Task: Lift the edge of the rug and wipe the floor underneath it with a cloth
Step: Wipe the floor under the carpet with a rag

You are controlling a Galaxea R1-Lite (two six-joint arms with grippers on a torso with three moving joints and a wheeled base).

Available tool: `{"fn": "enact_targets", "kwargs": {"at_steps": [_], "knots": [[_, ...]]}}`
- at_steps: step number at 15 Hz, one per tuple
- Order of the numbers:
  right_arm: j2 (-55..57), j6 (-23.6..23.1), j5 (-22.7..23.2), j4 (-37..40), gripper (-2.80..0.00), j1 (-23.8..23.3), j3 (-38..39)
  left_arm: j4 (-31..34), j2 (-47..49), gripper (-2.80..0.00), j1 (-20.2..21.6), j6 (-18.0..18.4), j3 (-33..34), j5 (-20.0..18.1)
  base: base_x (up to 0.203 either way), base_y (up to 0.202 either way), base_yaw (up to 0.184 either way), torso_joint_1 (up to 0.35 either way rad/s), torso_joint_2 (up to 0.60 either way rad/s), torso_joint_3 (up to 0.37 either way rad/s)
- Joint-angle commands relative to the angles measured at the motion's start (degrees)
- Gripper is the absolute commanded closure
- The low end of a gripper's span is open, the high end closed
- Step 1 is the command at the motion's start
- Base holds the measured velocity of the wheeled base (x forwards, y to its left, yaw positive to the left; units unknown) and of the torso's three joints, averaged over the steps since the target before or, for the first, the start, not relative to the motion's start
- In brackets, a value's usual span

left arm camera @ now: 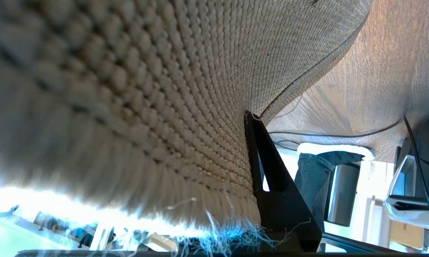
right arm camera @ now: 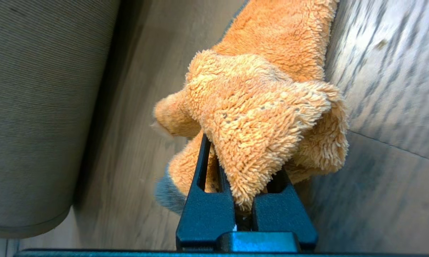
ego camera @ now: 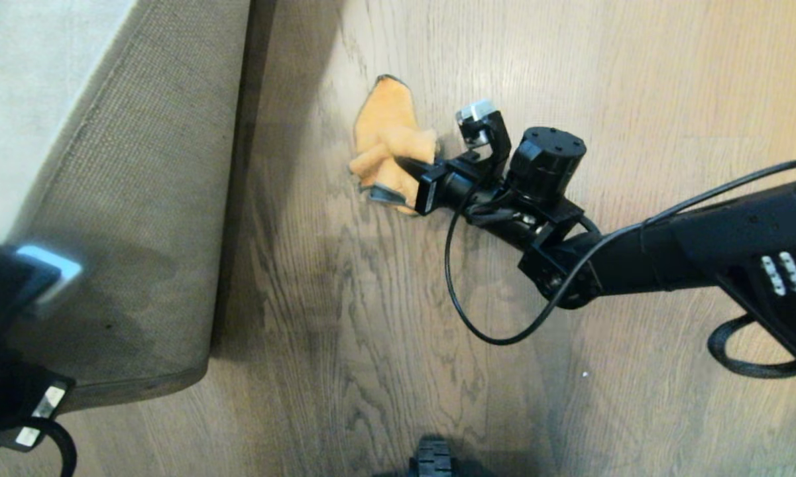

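Observation:
My left gripper (left arm camera: 243,123) is shut on the rug edge (left arm camera: 307,84), holding it up off the floor; one black finger (left arm camera: 275,178) shows against the tan woven backing, the other is hidden behind the rug. From the head camera, the lifted backing (ego camera: 139,199) faces up at the left, with the left arm (ego camera: 6,318) at the lower left. The right gripper (ego camera: 396,179) is shut on the fuzzy orange cloth (ego camera: 388,129), which lies bunched on the brown wood floor (ego camera: 344,298) just right of the lifted rug. In the right wrist view the cloth (right arm camera: 264,107) bulges out between that gripper's fingers (right arm camera: 200,200).
A black cable (ego camera: 451,285) loops down from the right arm, and another coil (ego camera: 742,361) lies at the right edge. Part of the robot base (ego camera: 433,460) shows at the bottom. A person's trouser leg (left arm camera: 314,178) stands beyond the rug in the left wrist view.

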Motion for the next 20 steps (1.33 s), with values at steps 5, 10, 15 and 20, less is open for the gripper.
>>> {"fn": "enact_targets", "kwargs": {"at_steps": [5,10,15,20], "knots": [[-12.35,-0.11,-0.37,-0.49,0.0,1.04,13.93,0.21,0.0,0.0,-0.05,-0.03,-0.02,0.26,0.0,0.0,0.0,0.0,0.0,0.0],[-22.11,-0.42,-2.78,-1.67,0.0,1.16,30.19,0.21,-0.62,0.0,-0.05,-0.07,0.07,0.26,0.0,0.0,0.0,0.0,0.0,0.0],[-30.15,-0.55,-7.72,-3.7,0.0,-0.69,39.11,0.21,-1.06,0.0,-0.05,0.02,0.42,0.26,0.0,0.0,0.0,0.0,0.0,0.0],[-38.49,-1.26,-8.08,-2.82,0.0,-12.31,44.3,0.21,-1.06,0.0,-0.05,0.02,0.42,0.26,0.0,0.0,0.0,0.0,0.0,0.0]]}}
